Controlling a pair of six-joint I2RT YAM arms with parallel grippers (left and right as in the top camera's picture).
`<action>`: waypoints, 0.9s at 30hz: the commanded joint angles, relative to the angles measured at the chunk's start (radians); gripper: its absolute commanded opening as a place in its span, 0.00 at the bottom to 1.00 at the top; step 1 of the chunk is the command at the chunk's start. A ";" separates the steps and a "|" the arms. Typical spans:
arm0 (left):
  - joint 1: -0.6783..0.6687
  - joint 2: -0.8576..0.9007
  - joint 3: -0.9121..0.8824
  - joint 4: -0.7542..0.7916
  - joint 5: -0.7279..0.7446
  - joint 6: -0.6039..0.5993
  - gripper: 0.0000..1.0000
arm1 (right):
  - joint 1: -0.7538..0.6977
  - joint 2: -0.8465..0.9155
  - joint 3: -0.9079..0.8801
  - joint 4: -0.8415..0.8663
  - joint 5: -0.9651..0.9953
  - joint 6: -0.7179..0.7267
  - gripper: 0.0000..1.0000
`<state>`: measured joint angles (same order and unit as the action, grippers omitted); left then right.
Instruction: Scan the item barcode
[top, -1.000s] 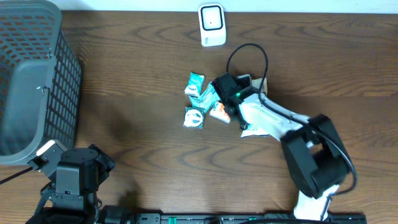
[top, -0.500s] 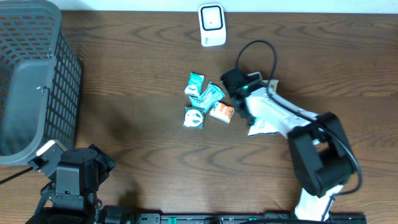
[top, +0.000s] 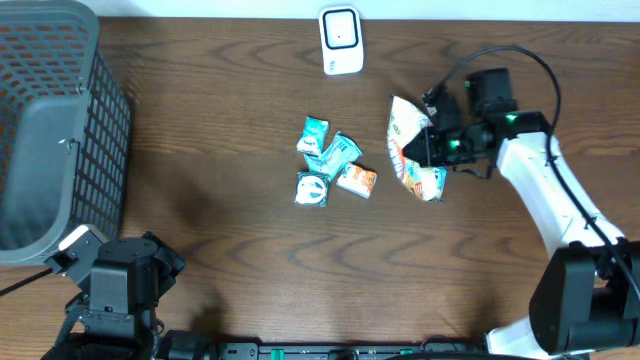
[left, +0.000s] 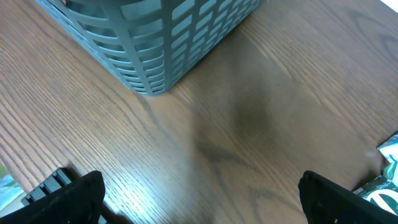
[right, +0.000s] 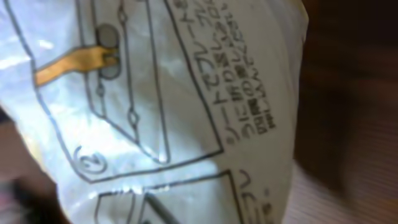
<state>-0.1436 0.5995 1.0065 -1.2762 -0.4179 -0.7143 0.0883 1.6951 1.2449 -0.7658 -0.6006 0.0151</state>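
At the near left, our left gripper (left: 202, 202) hangs over the dark brown wooden table (top: 220, 230), fingers spread wide and holding nothing. Further in, toward the middle, a cluster of small teal and orange foil packets (top: 328, 165) lies flat. Right of them, our right gripper (top: 437, 146) is pinched tight on the right-hand edge of the white crinkly plastic pouch (top: 408, 140) with orange and teal print. The pouch looks lifted clear of the wood and tilted.

We judge it light, soft and slippery. It is thin film that buckles and glares, so a hold on a seam edge suits it and leaves the printed panel free. We cannot find its barcode in the wrist view, which shows only printed text and line drawings. At the far edge stands the small white barcode scanner (top: 340, 42), well apart from the pouch, to its far left.
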 joint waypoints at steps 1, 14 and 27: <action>0.007 -0.001 0.000 -0.003 -0.017 -0.013 0.98 | -0.066 0.043 -0.069 0.013 -0.336 -0.082 0.01; 0.007 -0.001 0.000 -0.003 -0.017 -0.013 0.98 | -0.340 0.213 -0.153 0.062 -0.089 0.116 0.36; 0.007 -0.001 0.000 -0.003 -0.017 -0.013 0.98 | -0.344 0.149 0.324 -0.497 0.256 0.119 0.82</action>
<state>-0.1436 0.5995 1.0065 -1.2762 -0.4179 -0.7143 -0.2745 1.8950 1.4563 -1.1900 -0.4274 0.1287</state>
